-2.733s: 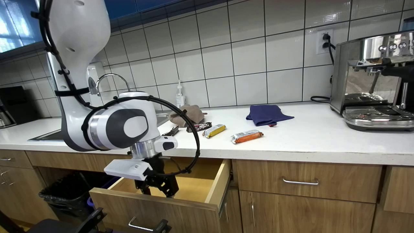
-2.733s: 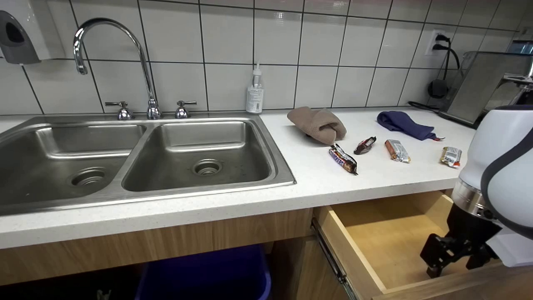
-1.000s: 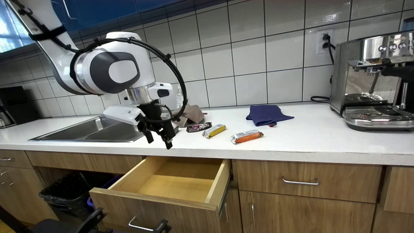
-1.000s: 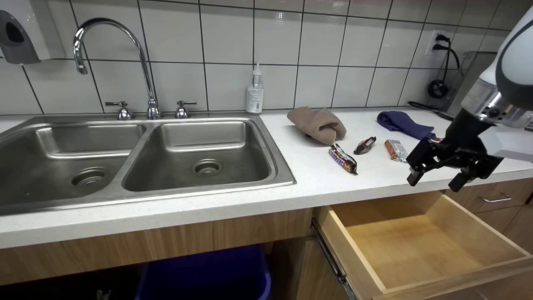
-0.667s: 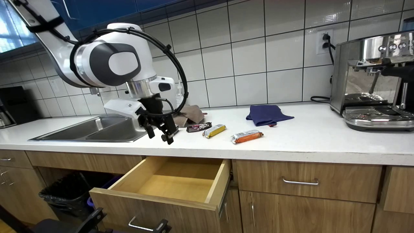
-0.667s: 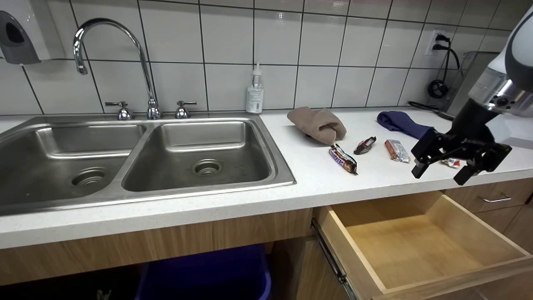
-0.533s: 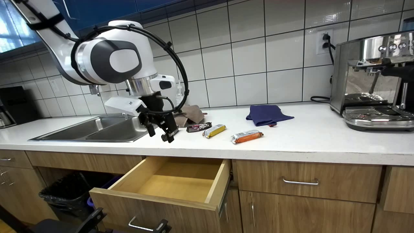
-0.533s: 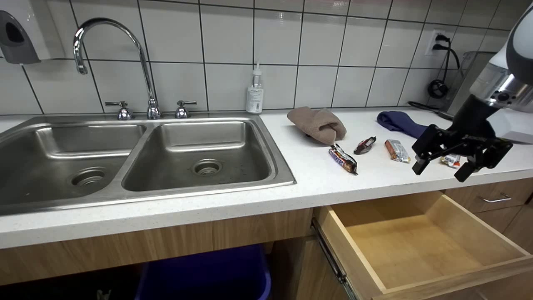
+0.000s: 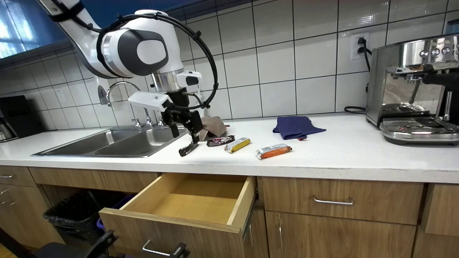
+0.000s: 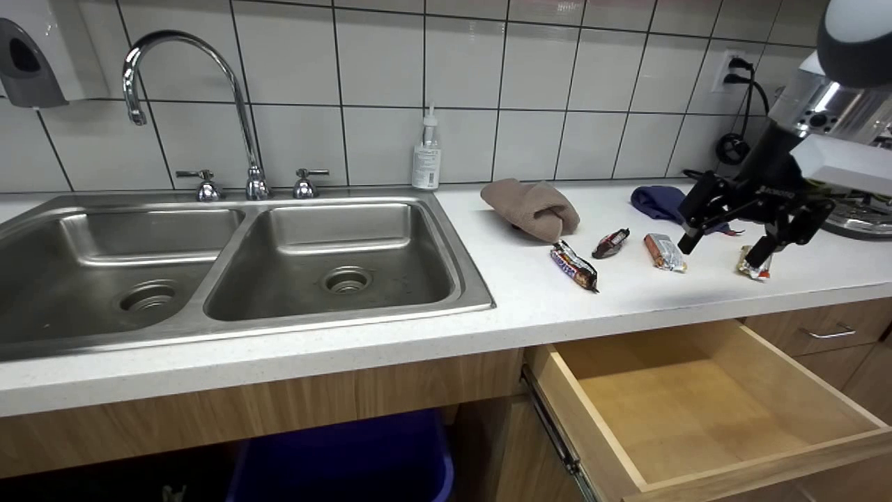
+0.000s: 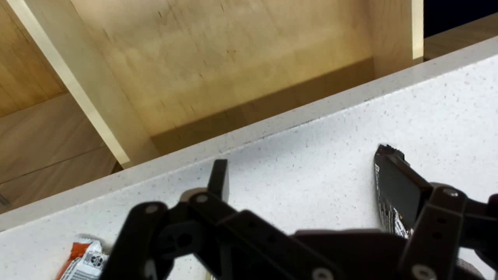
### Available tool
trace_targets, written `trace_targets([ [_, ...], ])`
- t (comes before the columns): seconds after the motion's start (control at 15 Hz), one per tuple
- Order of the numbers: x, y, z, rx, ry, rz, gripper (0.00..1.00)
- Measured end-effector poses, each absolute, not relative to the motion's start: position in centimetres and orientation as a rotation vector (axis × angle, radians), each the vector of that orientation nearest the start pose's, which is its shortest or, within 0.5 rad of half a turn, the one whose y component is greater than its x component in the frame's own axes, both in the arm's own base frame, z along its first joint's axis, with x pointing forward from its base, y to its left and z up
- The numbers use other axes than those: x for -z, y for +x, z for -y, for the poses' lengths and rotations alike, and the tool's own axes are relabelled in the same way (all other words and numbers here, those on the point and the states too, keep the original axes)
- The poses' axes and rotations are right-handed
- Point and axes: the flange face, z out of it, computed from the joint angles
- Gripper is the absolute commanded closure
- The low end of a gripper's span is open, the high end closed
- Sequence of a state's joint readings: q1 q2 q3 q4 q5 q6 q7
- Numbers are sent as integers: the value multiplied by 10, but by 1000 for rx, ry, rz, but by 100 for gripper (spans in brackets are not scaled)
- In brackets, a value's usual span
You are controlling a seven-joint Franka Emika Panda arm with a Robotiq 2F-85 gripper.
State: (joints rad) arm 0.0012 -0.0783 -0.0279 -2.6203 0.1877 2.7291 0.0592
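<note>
White tiles back the table, whose long front edge crosses both exterior views. The robot arm leans in over the table. A double sink is let into the top, its metal rim well apart from the jaws. Below the front edge, a drawer stands pulled out, leaving open air between its walls and the jaws higher up; the wrist view looks down into it. Farther along, a wide stretch of table runs up to the coffee machine, its front showing in an exterior view. The jaws are released and spread wide, hanging above the table near its front edge. A crumpled brown cloth lies beside the sink, and a navy cloth, shown by the exterior views only, lies nearer the coffee machine. An exterior view gives the soap bottle whole. The dark bar lies on the table nearest the sink, and an exterior view shows table between it and the jaws, though the wrist view has one jaw covering part of it. Toward the opposite side there lies the orange bar. Between these two sit a reddish bar and a yellow bar.
</note>
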Motion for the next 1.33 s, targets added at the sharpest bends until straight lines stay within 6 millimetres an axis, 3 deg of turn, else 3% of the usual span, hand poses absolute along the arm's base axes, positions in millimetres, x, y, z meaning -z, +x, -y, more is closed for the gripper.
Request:
trace_targets([
  [0.67, -290, 521, 40, 270, -3006, -430, 0],
  [1.33, -272, 572, 79, 225, -3004, -548, 0],
])
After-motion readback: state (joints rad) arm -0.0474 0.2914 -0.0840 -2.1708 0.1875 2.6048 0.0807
